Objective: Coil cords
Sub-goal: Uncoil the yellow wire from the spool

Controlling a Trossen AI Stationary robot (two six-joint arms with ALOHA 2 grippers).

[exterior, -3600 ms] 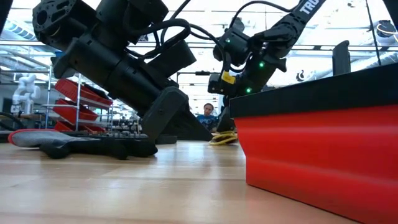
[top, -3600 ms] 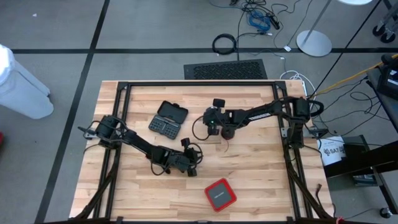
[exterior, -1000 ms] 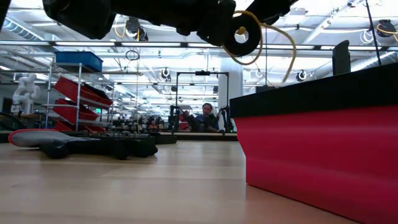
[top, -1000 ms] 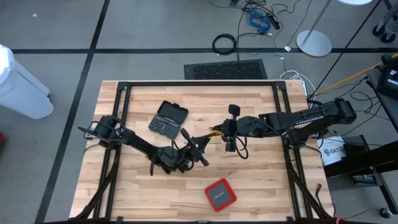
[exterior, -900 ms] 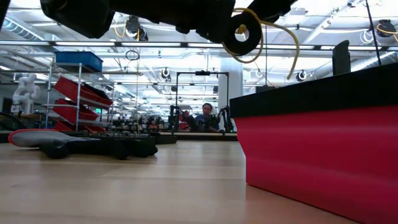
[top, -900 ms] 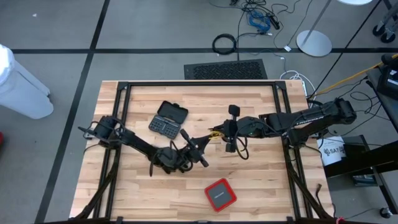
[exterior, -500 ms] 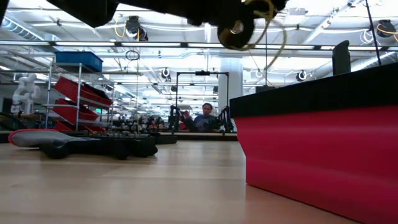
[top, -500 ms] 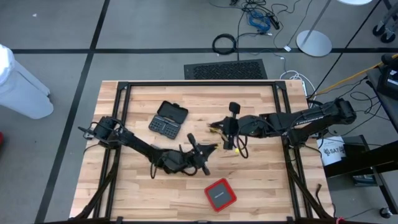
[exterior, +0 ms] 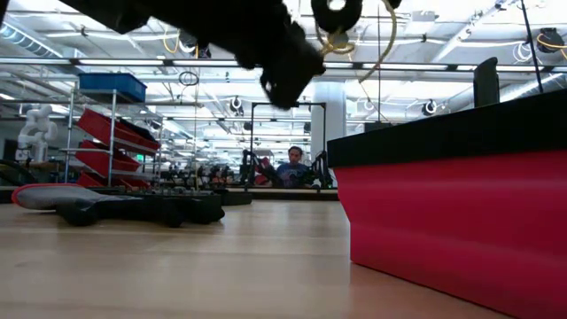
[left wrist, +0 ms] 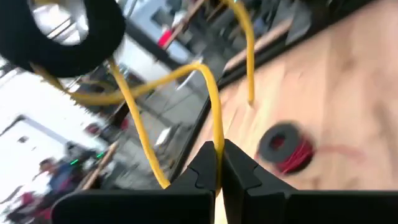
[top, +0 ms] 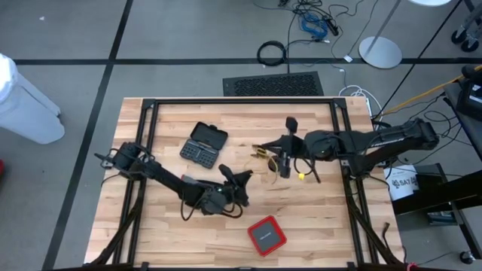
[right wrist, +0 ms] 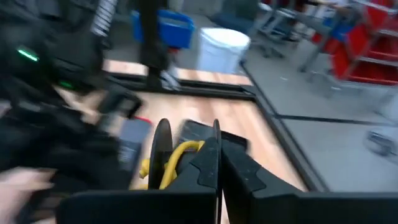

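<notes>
The yellow cord [left wrist: 134, 118] hangs in the air between my two grippers, wound around a black ring [exterior: 337, 13]. My left gripper [top: 245, 179] is shut on a free stretch of it, above the middle of the table. My right gripper [top: 261, 151], higher and just beyond, is shut at the ring end. One yellow end [top: 301, 176] dangles below the right arm. The red cord [left wrist: 292, 152] lies coiled on the table beside its own black ring and shows only in the left wrist view. My left gripper pinches a single strand of the yellow cord [left wrist: 217, 158] between its two fingertips. The fingers reach out about level and the strand runs up from between them in a slack loop, clear of the table. My right gripper is shut right behind the black ring wound with yellow cord [right wrist: 180, 152]. Its own fingers hide whether they have the ring or the cord. The coil is lifted well clear of the table.
A red box [top: 267, 235] stands near the front edge and fills the right of the low view [exterior: 452, 213]. A black case [top: 205, 143] lies at the back left. A dark frame [top: 241, 102] runs around the tabletop.
My right gripper has risen with the ring and the yellow coil, drawing a little toward the table's right edge. My left gripper has risen, rolling as it went. The loop of cord between them has swung along.
</notes>
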